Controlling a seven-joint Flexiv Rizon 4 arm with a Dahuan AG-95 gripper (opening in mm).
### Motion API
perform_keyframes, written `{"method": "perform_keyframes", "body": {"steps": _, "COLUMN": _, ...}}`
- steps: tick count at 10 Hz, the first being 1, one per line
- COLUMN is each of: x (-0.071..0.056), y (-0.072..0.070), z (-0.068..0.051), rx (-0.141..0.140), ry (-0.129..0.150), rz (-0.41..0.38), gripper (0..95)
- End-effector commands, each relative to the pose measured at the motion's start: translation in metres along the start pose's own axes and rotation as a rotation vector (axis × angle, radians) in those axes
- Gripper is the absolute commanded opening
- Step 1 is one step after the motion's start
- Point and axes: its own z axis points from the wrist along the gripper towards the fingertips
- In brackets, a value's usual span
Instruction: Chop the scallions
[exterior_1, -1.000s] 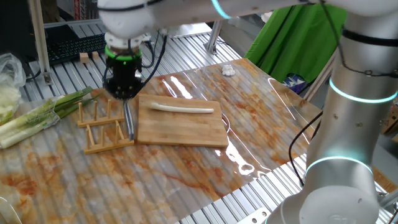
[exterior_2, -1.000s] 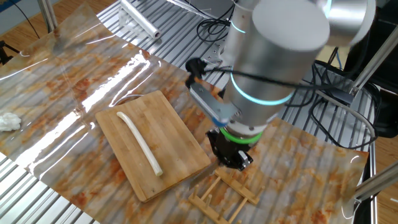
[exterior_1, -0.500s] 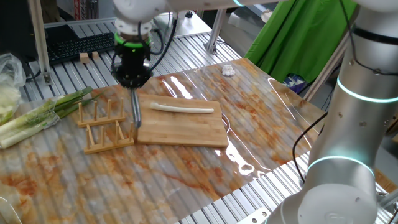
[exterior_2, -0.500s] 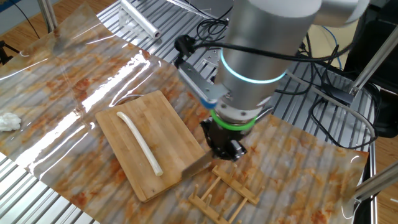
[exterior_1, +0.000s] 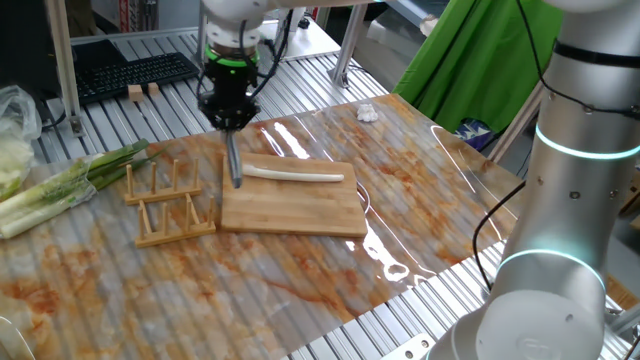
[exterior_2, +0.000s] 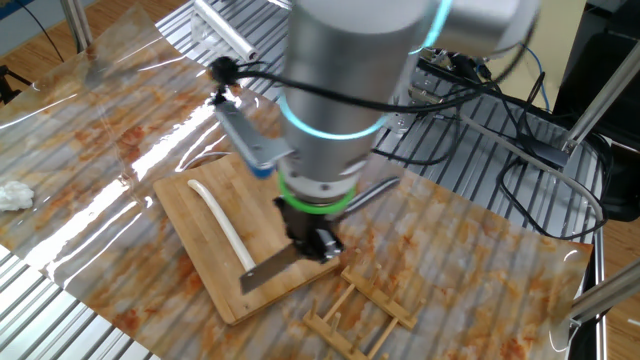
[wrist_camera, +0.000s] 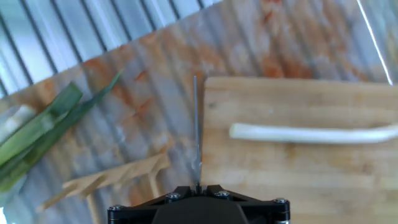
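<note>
Knife at the board's edge, scallion lying crosswise just beyond the blade.

Your fingers (exterior_1: 231, 122) are clamped narrow on the knife (exterior_1: 234, 160), blade hanging down, its edge in line with the board's (exterior_1: 300, 205) short side. The scallion (wrist_camera: 314, 133) lies whole on the board with its long axis square to the blade; its near tip sits just beside the edge in the hand view, apart, not touching. You'd likely carry the blade sideways along the stalk before pressing down. The rack (exterior_1: 165, 200) stands on the table (exterior_1: 250, 280) on the other side.

Three cameras, one worktop (exterior_1: 300, 270)

We see the wooden board (exterior_1: 295, 200) from two different raised sides, moderately far; our hand camera looks straight down, near its edge.
</note>
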Motion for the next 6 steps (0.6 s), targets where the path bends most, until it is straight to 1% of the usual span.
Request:
{"method": "perform_keyframes", "body": {"steps": 1, "x": -0.008, "y": -0.010, "z": 0.004, "rx": -0.006, "ry": -0.001, "rz": -0.003, "gripper": 0.0}}
{"method": "perform_keyframes", "body": {"steps": 3, "x": -0.017, "y": -0.026, "z": 0.013, "rx": -0.011, "ry": -0.004, "rz": -0.020, "gripper": 0.0}}
{"method": "perform_keyframes", "body": {"steps": 6, "x": -0.025, "y": -0.042, "z": 0.022, "rx": -0.015, "ry": -0.008, "rz": -0.040, "gripper": 0.0}}
